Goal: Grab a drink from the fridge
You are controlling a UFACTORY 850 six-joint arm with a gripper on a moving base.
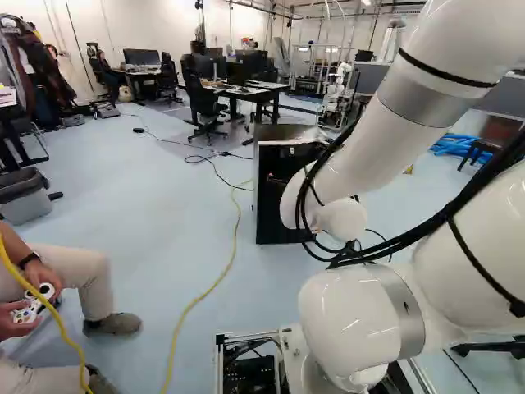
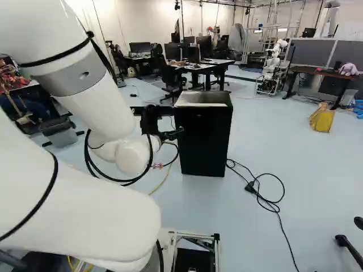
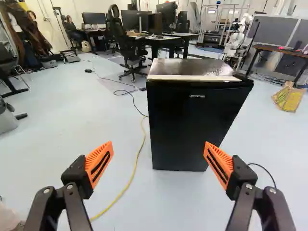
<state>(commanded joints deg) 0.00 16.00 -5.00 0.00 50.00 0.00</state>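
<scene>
Closed black fridge (image 3: 190,127) (contents hidden)

The white arm (image 2: 96,105) bends high at the near side, its forearm slanting down toward the far side; the gripper's (image 2: 152,122) fingers (orange pads and all) stand wide apart.

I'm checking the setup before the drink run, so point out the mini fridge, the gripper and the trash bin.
Mini fridge (image 3: 190,127): wrist view, black front.
Gripper (image 3: 158,143): wrist view, midway between its fingertips.
Trash bin (image 1: 25,202): left base view, side wall.
</scene>
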